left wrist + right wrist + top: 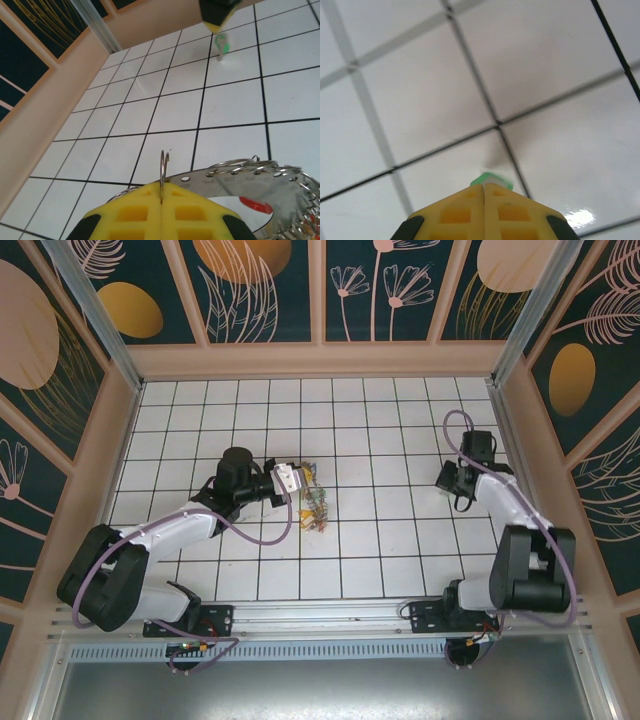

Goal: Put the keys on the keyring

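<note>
Left wrist camera looks along the left gripper point(161, 189), whose yellow fingers are pressed flat together with a thin wire loop point(163, 165) standing up out of the seam between them. Just beyond the fingertips lies the keyring point(235, 182), a flat metal band with a row of small holes and split rings along its edge and a red tag point(255, 205) showing beneath it. The grip appears to be on the keyring by way of that loop, though the exact contact is hidden by the fingers. From the top external camera, this gripper sits near the middle of the white tiled table point(380, 540), and the keys point(316, 508) hang in a bunch just beside it. The right gripper point(446, 478) is well apart from them, toward the table's right side. Its fingers are likewise closed tight, pinching a green-tagged key point(221, 46) by the tag, with the metal blade pointing down at the tiles. Whether the blade touches the surface cannot be told.
</note>
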